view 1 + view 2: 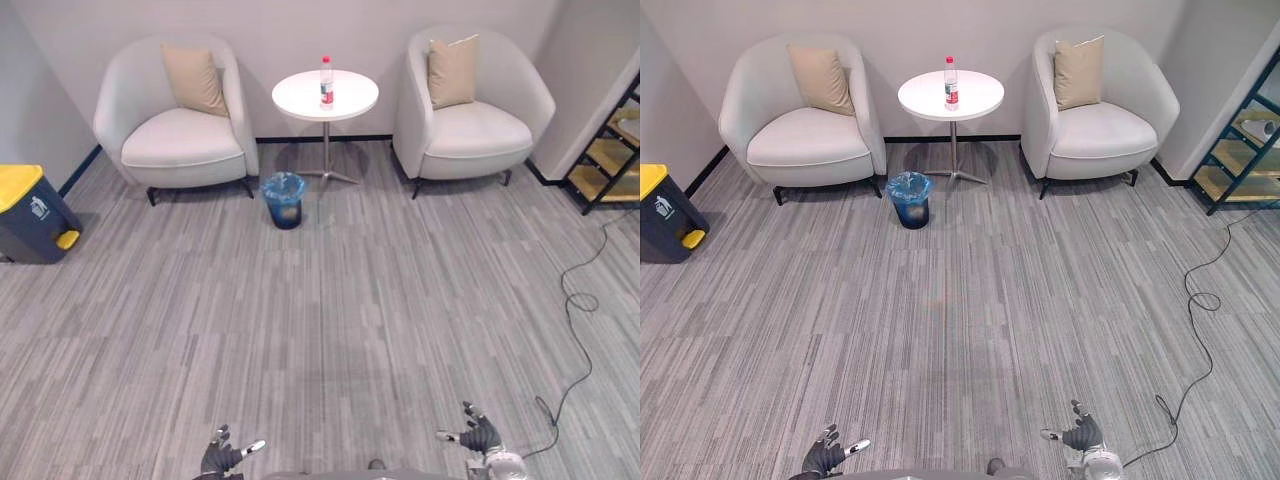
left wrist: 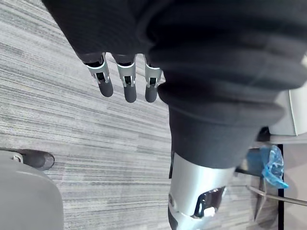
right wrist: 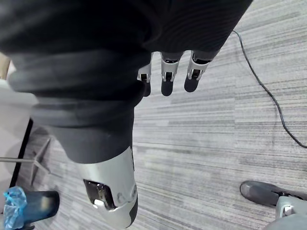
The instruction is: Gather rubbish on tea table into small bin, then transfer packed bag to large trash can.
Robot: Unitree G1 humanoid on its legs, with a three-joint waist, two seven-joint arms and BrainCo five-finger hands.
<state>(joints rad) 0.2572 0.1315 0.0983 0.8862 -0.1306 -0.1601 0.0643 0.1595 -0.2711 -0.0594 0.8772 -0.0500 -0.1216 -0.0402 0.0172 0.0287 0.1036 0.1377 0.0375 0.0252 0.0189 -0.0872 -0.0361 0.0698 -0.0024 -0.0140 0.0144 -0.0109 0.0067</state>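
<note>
A clear plastic bottle (image 1: 326,81) with a red cap and label stands upright on the round white tea table (image 1: 350,96) between two armchairs, far ahead of me. On the floor left of the table's leg sits the small dark bin (image 1: 285,200), lined with a blue bag. The large dark trash can (image 1: 30,213) with a yellow lid is by the left wall. My left hand (image 1: 222,457) and right hand (image 1: 478,436) hang low at the near edge, both open and holding nothing, far from the table.
Two pale armchairs (image 1: 180,125) (image 1: 468,112) with tan cushions flank the table. A dark shelf unit with wooden steps (image 1: 612,150) stands at the right wall. Broad grey striped carpet (image 1: 330,320) stretches between me and the table.
</note>
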